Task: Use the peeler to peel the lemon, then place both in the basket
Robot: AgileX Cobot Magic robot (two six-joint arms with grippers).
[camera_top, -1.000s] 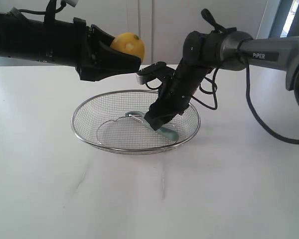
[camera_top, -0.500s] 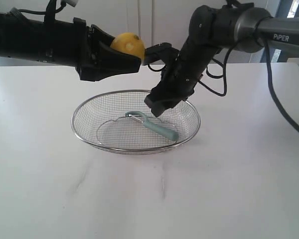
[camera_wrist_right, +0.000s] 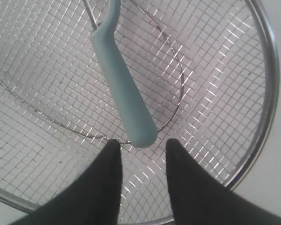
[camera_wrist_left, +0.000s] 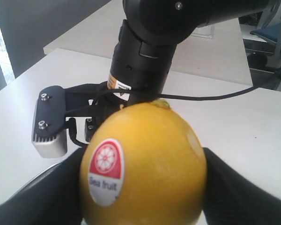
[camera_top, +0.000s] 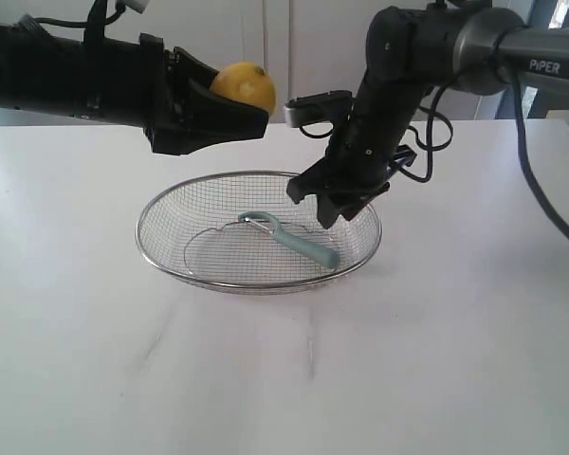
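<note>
The yellow lemon [camera_top: 245,87] with a red-and-white sticker [camera_wrist_left: 106,171] is held in my left gripper [camera_top: 229,106], above the basket's back left rim. The teal peeler [camera_top: 299,241] lies loose on the mesh of the wire basket [camera_top: 152,248], its metal head toward the basket's middle. My right gripper [camera_top: 327,210] hovers over the basket's right half, above the peeler's handle [camera_wrist_right: 124,100]. Its black fingers [camera_wrist_right: 107,180] stand apart with only mesh between them, just clear of the handle's end.
The basket rim [camera_wrist_right: 270,93] curves close beside the right fingers. A white table [camera_top: 284,379] spreads in front of the basket. The right arm's cable [camera_top: 412,161] hangs behind the basket's back right edge.
My right gripper let go of the peeler, which now rests in the basket, and rose up and to the right. Its fingers have drawn somewhat closer together. The left arm and lemon stayed still.
</note>
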